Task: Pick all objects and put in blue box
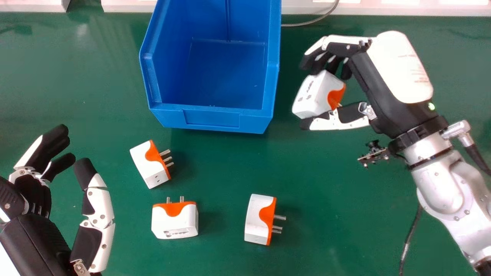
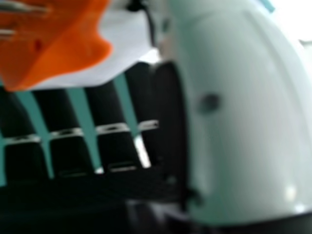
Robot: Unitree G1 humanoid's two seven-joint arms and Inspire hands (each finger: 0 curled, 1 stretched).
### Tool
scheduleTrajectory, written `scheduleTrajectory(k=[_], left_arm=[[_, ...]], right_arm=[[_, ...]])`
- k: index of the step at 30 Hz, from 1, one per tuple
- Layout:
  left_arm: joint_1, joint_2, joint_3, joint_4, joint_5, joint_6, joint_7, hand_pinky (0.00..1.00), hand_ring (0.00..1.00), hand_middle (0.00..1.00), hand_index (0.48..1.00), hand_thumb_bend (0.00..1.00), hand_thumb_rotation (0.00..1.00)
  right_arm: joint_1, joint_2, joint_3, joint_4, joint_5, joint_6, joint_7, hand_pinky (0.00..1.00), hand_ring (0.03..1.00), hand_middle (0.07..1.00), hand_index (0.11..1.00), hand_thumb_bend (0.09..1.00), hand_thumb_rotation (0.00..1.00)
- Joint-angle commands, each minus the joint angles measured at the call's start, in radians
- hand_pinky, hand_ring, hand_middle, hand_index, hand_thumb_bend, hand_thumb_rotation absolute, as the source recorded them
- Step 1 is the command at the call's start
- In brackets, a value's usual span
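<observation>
Three plugs (image 1: pixel 150 165) are lying on a green bench (image 1: pixel 337 214) near one blue box (image 1: pixel 211 118), one cable (image 1: pixel 321 17) trailing alongside.
The right robot hand (image 1: pixel 383 88) is pinching a fourth plug (image 1: pixel 315 94); the left robot hand (image 1: pixel 34 237) is hovering, relaxed.

Just beside the broad, pale thumb (image 2: pixel 243 136) of the right hand (image 1: pixel 399 69), an orange and white plug adapter (image 2: pixel 63 44) partly covers the dark fingers (image 2: pixel 53 109), with metal prongs (image 2: pixel 6 33) on its orange face. Blue-green worktop (image 2: pixel 80 109) shows through the gaps between the fingers. Whether thumb and adapter touch cannot be told.
</observation>
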Motion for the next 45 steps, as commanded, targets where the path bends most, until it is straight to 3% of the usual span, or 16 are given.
scheduleTrajectory(k=[1,5,7,11,15,19,22,25,33,37,45], left_arm=[[-0.002,-0.073,0.004,-0.015,0.014,-0.007,0.006,0.65,0.71,0.71,0.722,0.26,0.0],[-0.005,-0.075,0.005,-0.013,0.016,-0.004,0.007,0.65,0.71,0.71,0.721,0.26,0.0],[-0.007,-0.075,0.002,-0.011,0.01,-0.005,0.005,0.65,0.71,0.71,0.723,0.26,0.0],[-0.016,-0.071,0.007,-0.004,0.012,-0.007,0.005,0.65,0.71,0.72,0.724,0.26,0.0],[-0.026,-0.07,0.014,0.003,0.01,-0.006,0.006,0.66,0.72,0.72,0.727,0.26,0.0],[-0.029,-0.07,0.014,0.004,0.006,-0.003,0.003,0.66,0.72,0.72,0.726,0.27,0.0],[-0.034,-0.069,0.019,0.005,0.007,-0.002,0.004,0.66,0.71,0.72,0.724,0.27,0.0],[-0.035,-0.068,0.016,0.006,-0.005,-0.006,-0.003,0.66,0.72,0.72,0.728,0.25,0.0],[-0.039,-0.067,0.017,0.013,-0.01,-0.017,-0.008,0.67,0.73,0.72,0.732,0.25,0.0],[-0.04,-0.069,0.019,0.016,-0.004,-0.016,-0.006,0.67,0.73,0.72,0.731,0.25,0.0],[-0.041,-0.073,0.017,0.02,0.01,-0.016,0.001,0.66,0.72,0.72,0.728,0.25,0.0]], right_arm=[[-0.048,0.017,-0.002,-0.023,-0.005,-0.043,-0.051,0.32,0.398,0.495,0.541,0.494,0.0],[-0.091,0.053,0.016,-0.003,-0.024,-0.103,-0.083,0.33,0.393,0.49,0.552,0.493,0.0],[-0.128,0.073,0.035,0.009,-0.037,-0.124,-0.087,0.32,0.398,0.493,0.557,0.492,0.0],[-0.214,0.117,0.075,0.051,-0.053,-0.136,-0.074,0.32,0.416,0.509,0.526,0.495,0.0],[-0.351,0.176,0.123,0.225,-0.088,-0.14,-0.114,0.33,0.414,0.504,0.501,0.498,0.0],[-0.491,0.225,0.174,0.437,-0.141,-0.131,-0.191,0.32,0.406,0.505,0.525,0.495,0.0],[-0.587,0.257,0.21,0.595,-0.167,-0.102,-0.231,0.31,0.404,0.511,0.537,0.492,0.0],[-0.673,0.287,0.235,0.735,-0.167,-0.072,-0.244,0.3,0.399,0.511,0.539,0.491,0.0],[-0.819,0.309,0.309,0.917,-0.188,0.058,-0.246,0.31,0.408,0.491,0.54,0.492,0.0],[-0.85,0.324,0.351,0.95,-0.215,0.174,-0.25,0.29,0.408,0.497,0.545,0.491,0.0],[-0.869,0.328,0.404,0.973,-0.221,0.181,-0.249,0.31,0.431,0.523,0.529,0.494,0.0]])
